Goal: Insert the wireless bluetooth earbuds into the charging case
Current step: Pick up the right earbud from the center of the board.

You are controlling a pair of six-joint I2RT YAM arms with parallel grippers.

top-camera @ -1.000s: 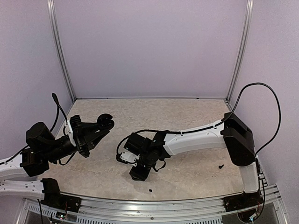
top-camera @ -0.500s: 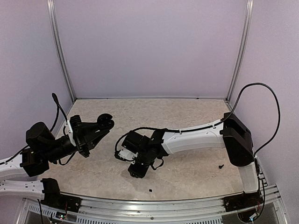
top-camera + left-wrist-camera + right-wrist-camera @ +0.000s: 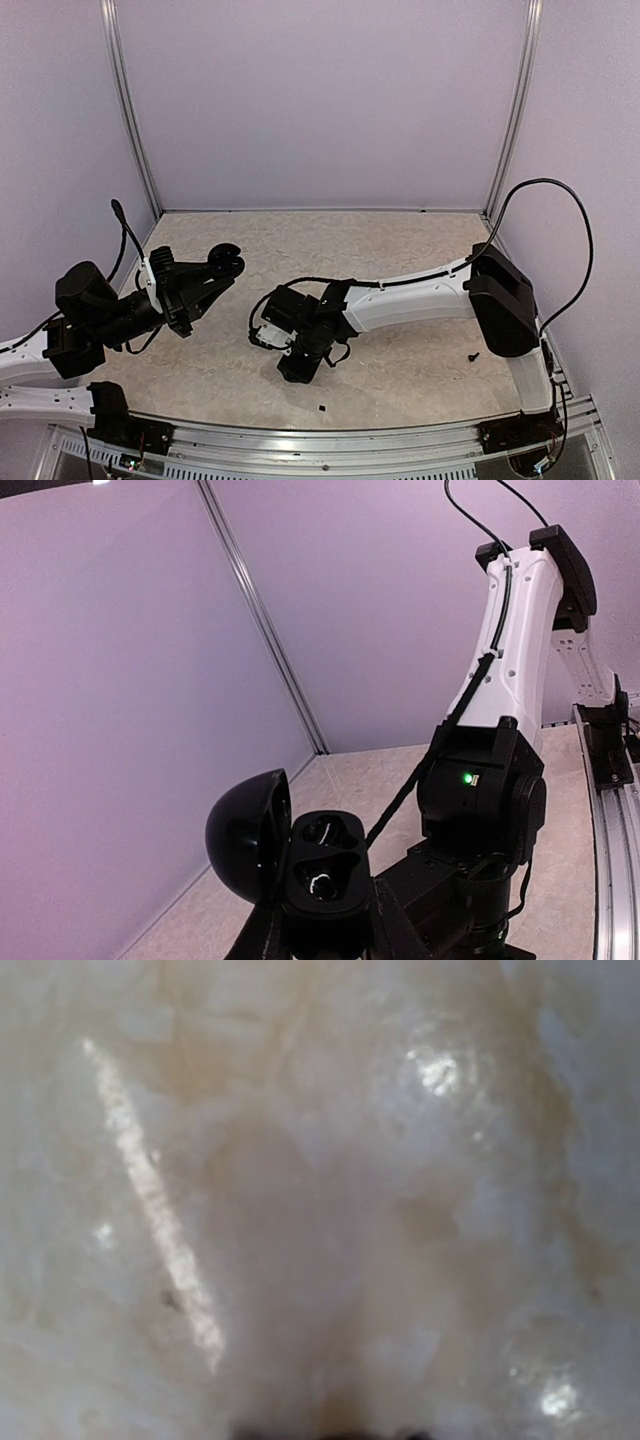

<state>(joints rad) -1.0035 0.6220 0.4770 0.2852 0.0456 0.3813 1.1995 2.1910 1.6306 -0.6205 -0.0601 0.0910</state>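
The charging case [image 3: 325,865] is black here, not white. It is held upright between the fingers of my left gripper [image 3: 322,920], with its domed lid [image 3: 248,832] swung open to the left. Its two wells show dark shapes with bright glints, and I cannot tell whether buds sit in them. In the top view the case [image 3: 228,262] is held above the table's left side by my left gripper [image 3: 205,274]. No white earbuds show. My right gripper [image 3: 293,370] points straight down, close to the table. Its wrist view shows only blurred marble, with its fingertips [image 3: 250,1434] barely showing at the bottom edge.
A tiny black bit [image 3: 473,355] lies on the marble table [image 3: 400,240] near the right arm's base, and another [image 3: 321,408] lies by the front rail. The right arm [image 3: 500,680] stands behind the case in the left wrist view. Walls enclose the back and sides.
My right gripper has shifted slightly over the table, staying low. The left arm and the case have not moved.
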